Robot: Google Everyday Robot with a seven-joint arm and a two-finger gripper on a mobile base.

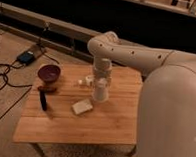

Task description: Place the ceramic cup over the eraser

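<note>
The cup (100, 93) is small, plain white, tapered, with no handle. It sits right of the red bowl (48, 73), and the gripper (100, 85) pinches its top from above. Whether its base touches the wood I cannot tell. The eraser (43, 100), a slim black bar, lies just in front of the bowl.

There is one cup, one eraser, one bowl, one cream block (82, 107) and one small white bottle (85, 82). The table (113, 129) is slatted wood on carpet, with cables (2, 73) left of the bowl.
</note>
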